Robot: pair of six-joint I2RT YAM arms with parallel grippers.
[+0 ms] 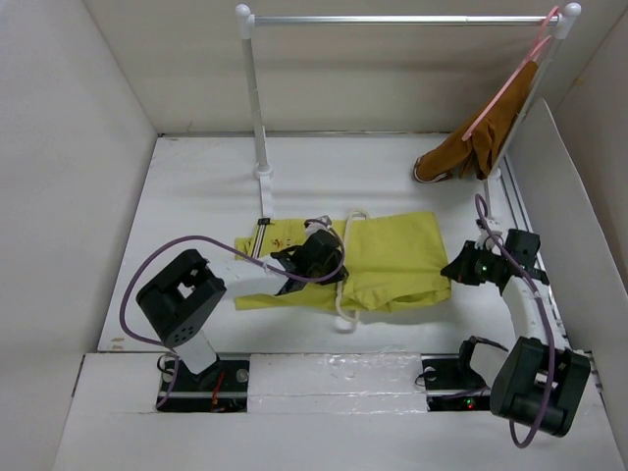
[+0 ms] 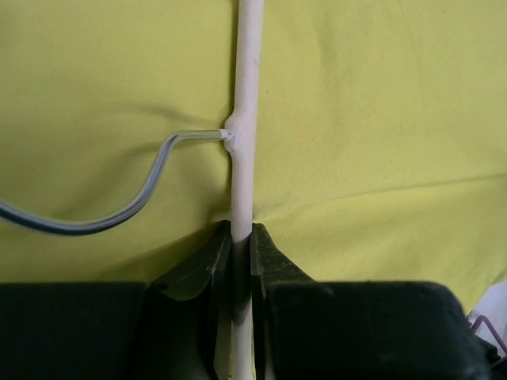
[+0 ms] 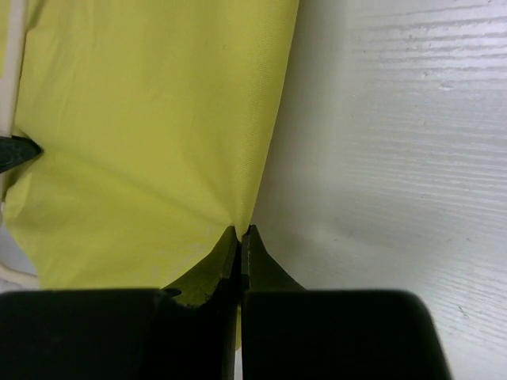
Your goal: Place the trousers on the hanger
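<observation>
Left gripper (image 2: 242, 241) jaws clamped tight on cream hanger (image 2: 247, 79) rod lying across yellow-green trousers (image 3: 158, 119); right gripper (image 3: 241, 237) jaws pinched closed on their 3 o'clock edge.

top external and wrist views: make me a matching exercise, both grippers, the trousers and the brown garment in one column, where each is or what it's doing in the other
Column 1
1. left gripper
2. right gripper
3. brown garment
4. trousers

Column 2
A. hangs on the pink hanger at the rail
B. lies spread on the table
C. shut on the cream hanger
D. shut on the trousers' edge

Pairs: 1-C, 2-D, 3-A, 4-B
</observation>
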